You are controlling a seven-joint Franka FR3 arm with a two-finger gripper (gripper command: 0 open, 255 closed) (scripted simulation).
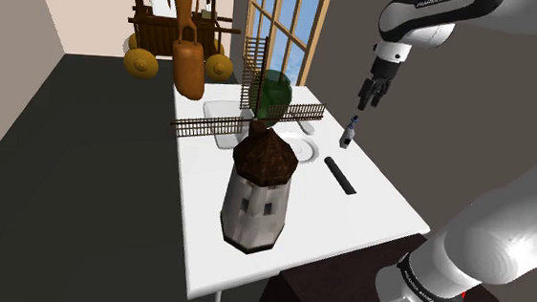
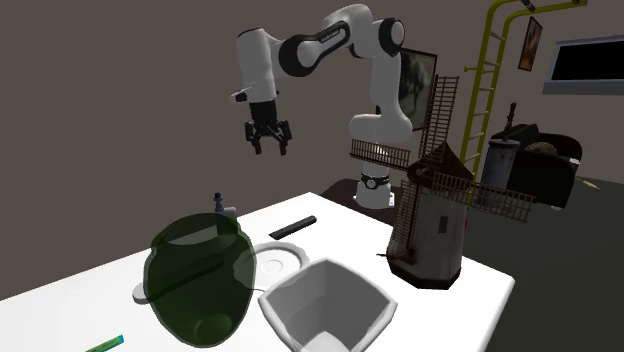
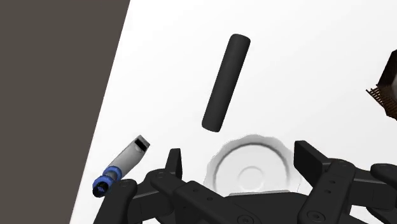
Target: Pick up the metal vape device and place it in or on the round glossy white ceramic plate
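Wrist view is showing the gripper hovering with fingers spread, so I'd say it should be centring over the silver vape device, not the black bar, before descending.

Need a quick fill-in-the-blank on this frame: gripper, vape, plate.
1. The gripper hovers above the table with its fingers ____.
2. The grey vape device has a ____ end.
3. The plate beside the black bar is ____ in colour.
Missing words: open; blue; white.
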